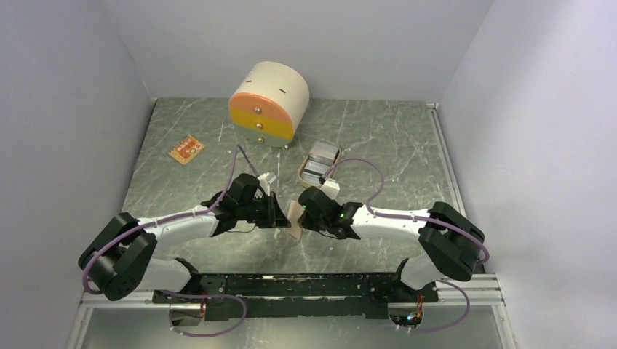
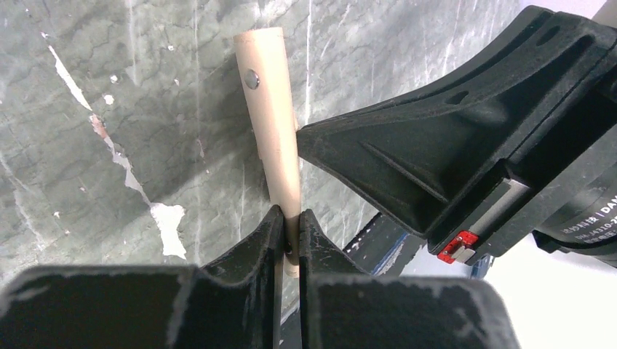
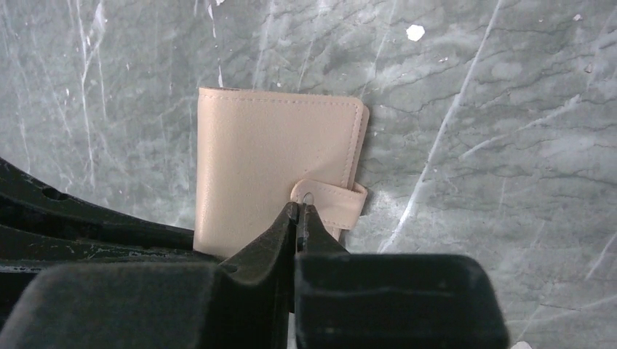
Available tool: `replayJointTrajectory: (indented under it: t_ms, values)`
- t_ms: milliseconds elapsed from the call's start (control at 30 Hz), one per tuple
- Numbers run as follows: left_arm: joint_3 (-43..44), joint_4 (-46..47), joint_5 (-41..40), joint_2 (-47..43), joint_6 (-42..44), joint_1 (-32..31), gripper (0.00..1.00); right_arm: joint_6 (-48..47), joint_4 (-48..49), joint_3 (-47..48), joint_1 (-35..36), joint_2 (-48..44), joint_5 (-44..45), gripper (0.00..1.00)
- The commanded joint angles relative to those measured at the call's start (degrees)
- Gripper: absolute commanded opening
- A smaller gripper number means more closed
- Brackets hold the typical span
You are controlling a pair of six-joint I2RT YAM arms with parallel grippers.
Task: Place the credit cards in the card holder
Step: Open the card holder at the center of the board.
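Card holder [image 3: 255,145], closed, held in front of the drawer box [image 1: 269,102]: left gripper [image 2: 289,218] clenched on its edge, right gripper [image 3: 300,211] pinching the snap tab [image 3: 338,203], which faces the right arm

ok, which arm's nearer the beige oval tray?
Right. Right tool is just below the beige oval tray in top view, shut on the tan folding card holder; left tool grips it farther left.

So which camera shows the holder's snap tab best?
Right wrist: the tab lies face-on, its end between the right fingers. Left wrist shows the holder edge-on only; the top view, a tiny sliver.
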Motion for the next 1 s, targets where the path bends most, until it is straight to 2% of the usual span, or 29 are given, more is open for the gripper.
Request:
replayJointTrajectory:
  t_ms: [0,267,433,600,767,833,967]
  values:
    - [2.4,-2.3,-1.6,-1.7,1.2,-0.9,0.09,-0.8,-6.2,-0.2,-0.3,0.9,5.9,0.00]
    - [2.8,-7.4,-7.6,-2.1,0.6,-0.9,0.09,-3.6,-5.8,-2.9,-0.6,-3.1,8.8,0.00]
    - [2.2,-7.1,-7.3,0.0,-0.5,-0.9,0.09,-6.3,-0.8,-5.0,-0.7,-5.0,6.4,0.00]
    - [4.2,-11.8,-10.8,0.4,-1.1,-0.8,0.28,-10.5,2.2,-4.0,-0.7,-7.4,1.0,0.00]
    - [7.2,-18.2,-14.6,-1.8,-1.7,-0.4,0.50,-12.7,9.0,-5.9,-0.7,-12.5,-5.3,0.00]
    - [7.9,-20.2,-14.1,-3.7,-1.8,1.0,0.59,-13.0,8.7,-5.1,-0.6,-13.6,-6.2,0.00]
    - [7.8,-21.7,-9.3,-8.9,-1.0,7.3,0.68,-13.3,8.1,-3.2,-0.6,-14.5,-7.6,0.00]
